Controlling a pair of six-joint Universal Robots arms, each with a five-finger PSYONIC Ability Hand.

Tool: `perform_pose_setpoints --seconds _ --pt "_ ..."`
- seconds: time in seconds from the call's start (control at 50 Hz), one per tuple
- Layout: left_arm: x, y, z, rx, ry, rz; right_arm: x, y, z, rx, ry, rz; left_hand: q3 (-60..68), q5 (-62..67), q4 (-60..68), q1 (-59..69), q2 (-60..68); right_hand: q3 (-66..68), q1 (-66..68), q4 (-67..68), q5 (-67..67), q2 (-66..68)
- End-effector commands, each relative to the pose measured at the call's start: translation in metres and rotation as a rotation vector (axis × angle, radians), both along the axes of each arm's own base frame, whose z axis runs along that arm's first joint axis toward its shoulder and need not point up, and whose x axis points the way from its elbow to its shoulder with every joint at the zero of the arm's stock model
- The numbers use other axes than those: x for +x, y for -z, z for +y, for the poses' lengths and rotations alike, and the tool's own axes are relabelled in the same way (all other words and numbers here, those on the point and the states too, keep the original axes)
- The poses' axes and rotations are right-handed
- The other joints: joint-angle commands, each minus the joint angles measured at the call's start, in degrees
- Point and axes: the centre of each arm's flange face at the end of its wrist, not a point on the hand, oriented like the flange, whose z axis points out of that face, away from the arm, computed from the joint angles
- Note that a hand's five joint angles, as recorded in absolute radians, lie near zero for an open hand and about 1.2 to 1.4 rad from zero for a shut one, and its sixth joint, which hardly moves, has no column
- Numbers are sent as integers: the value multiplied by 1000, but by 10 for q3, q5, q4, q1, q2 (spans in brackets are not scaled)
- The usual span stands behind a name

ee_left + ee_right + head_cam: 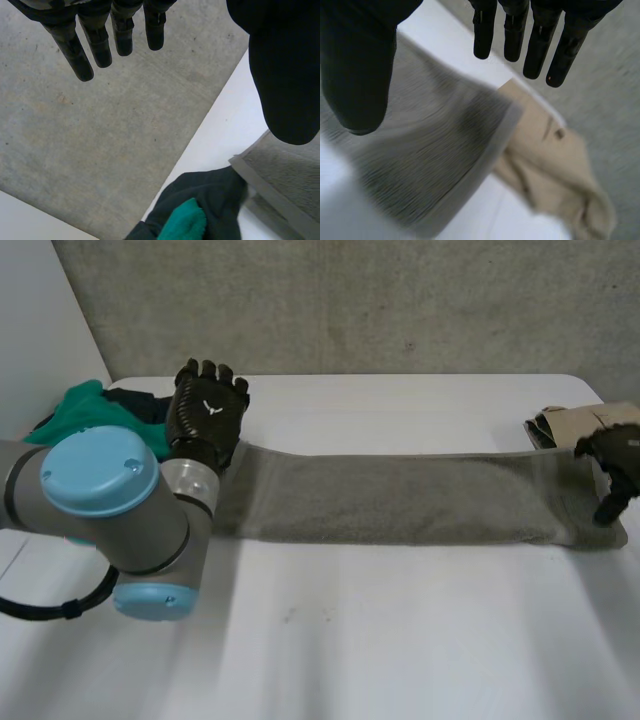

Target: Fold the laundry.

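— Head view: state the position of the towel.

— Grey-green towel (400,500) lies flat on the white table (400,640) as one long strip. It runs from the left robot hand (208,410) across to the right robot hand (612,462). Its left end passes beneath the left wrist. Its right end lies under the right robot hand, near the table's right edge.

— Condition of the left robot hand?

— Left wrist view: fingers (95,42) straight and side by side, thumb set well apart from them, nothing pinched. The hand stands with its back toward the head camera. The fingertips reach out over the concrete floor (100,140) beyond the table's far edge. The towel's hemmed end sits below the thumb (contact there cannot be confirmed).

— Condition of the right robot hand?

— Right wrist view: fingers (540,45) straight, thumb spread wide from them, the towel's end under the palm. No cloth is gripped. In the head view, one finger or the thumb points down at the towel near its corner. Whether it touches cannot be told.

— Other items on the table?

— A green cloth (85,405) is bunched against a dark cloth (135,400) at the far left corner, just beside the left robot hand. A crumpled beige cloth (565,425) lies at the far right, just beside the towel's right end.
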Motion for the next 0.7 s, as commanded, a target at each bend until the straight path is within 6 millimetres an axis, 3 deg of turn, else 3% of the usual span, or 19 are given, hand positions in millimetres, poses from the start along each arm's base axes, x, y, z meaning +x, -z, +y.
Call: perform_pose_setpoints --seconds 0.02,0.16,0.2,0.22,0.44,0.56,0.62,0.66,0.68,0.7 --pt "4 8 6 39 5 13 -16 41 -5 57 8 5 -20 -26 -15 -8 -16 85 115 87 89 90" --pt "5 14 6 52 3 5 -20 70 -21 35 -10 83 -18 -25 -14 -7 -14 137 167 139 141 142" --pt "4 15 6 55 4 4 -21 77 -24 47 -13 106 -18 -25 -14 -7 -14 308 338 310 312 312" --pt "5 14 6 53 3 5 -24 81 -28 46 -5 130 -18 -25 -14 -7 -14 607 637 608 610 611" --pt "7 6 8 42 -3 12 -61 67 -44 -4 165 300 -18 -25 -14 -7 -14 610 640 611 613 614" --pt "17 -2 13 36 -15 15 -75 40 -47 -86 178 458 -20 -26 -15 -8 -16 610 640 611 613 614" --pt "22 -3 16 39 -21 15 -60 29 -47 -145 141 476 -20 -26 -15 -8 -16 610 640 611 613 614" --pt "24 -4 17 39 -24 15 -37 22 -46 -194 94 469 -20 -26 -15 -8 -16 610 640 611 613 614" --pt "26 -5 19 39 -26 15 -4 11 -41 -260 26 452 -20 -26 -15 -8 -16 610 640 611 613 614" --pt "27 -6 19 39 -27 15 11 6 -38 -294 -6 442 -20 -26 -15 -8 -16 610 640 611 613 614"
